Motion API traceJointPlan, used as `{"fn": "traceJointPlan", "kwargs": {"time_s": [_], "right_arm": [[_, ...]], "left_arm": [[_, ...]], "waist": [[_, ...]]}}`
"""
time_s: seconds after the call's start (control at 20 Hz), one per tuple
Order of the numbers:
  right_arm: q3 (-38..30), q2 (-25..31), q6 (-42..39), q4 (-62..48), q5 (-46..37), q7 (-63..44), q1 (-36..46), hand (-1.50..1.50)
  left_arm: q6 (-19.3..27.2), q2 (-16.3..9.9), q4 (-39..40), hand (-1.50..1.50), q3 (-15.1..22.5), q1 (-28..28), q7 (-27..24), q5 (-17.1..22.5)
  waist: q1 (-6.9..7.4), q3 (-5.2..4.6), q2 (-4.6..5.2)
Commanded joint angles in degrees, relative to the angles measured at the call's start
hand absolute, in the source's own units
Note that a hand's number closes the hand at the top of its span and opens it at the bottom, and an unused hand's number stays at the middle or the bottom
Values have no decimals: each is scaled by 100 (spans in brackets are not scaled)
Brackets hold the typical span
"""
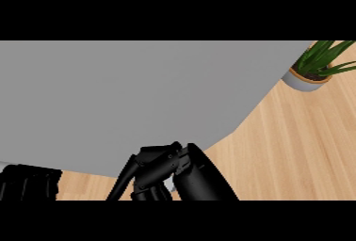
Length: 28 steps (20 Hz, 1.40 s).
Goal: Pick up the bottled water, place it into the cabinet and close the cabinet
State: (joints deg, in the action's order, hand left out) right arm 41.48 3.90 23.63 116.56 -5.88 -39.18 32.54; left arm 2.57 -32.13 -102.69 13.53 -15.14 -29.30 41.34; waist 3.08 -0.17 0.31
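right hand [158, 170] curled at the grey panel [125, 103] lower edge, possibly round a pale sliver; bottled water not identifiable, so its direction is undetermined; left hand [28, 184] state unreadable.

left hand [28, 182] cropped, potted plant [316, 66] cut off

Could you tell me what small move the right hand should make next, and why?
Probably nudge the right hand against the grey panel, likely the cabinet door: the hand sits at the panel's lower edge and no bottle shows on the wooden floor, so closing seems the remaining step.
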Motion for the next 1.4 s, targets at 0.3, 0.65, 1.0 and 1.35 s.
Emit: {"fn": "traceJointPlan", "kwargs": {"time_s": [0.3,0.65,1.0,1.35], "right_arm": [[-2066,-357,-1114,-3010,1989,1292,1270,150],[-2822,-69,-1997,-4627,2207,2116,1791,150],[-3146,347,-2506,-5022,2341,2670,1782,150],[-3155,427,-2654,-5158,2354,2862,1693,150]], "left_arm": [[-425,-372,-445,150,-581,-612,86,345],[-716,-130,255,150,-555,-289,-96,122],[-736,-190,-72,150,-563,-382,-19,140],[-668,-190,-140,150,-511,-339,98,83]], "waist": [[-14,23,24],[-150,13,27],[-57,15,83],[-6,15,108]]}}
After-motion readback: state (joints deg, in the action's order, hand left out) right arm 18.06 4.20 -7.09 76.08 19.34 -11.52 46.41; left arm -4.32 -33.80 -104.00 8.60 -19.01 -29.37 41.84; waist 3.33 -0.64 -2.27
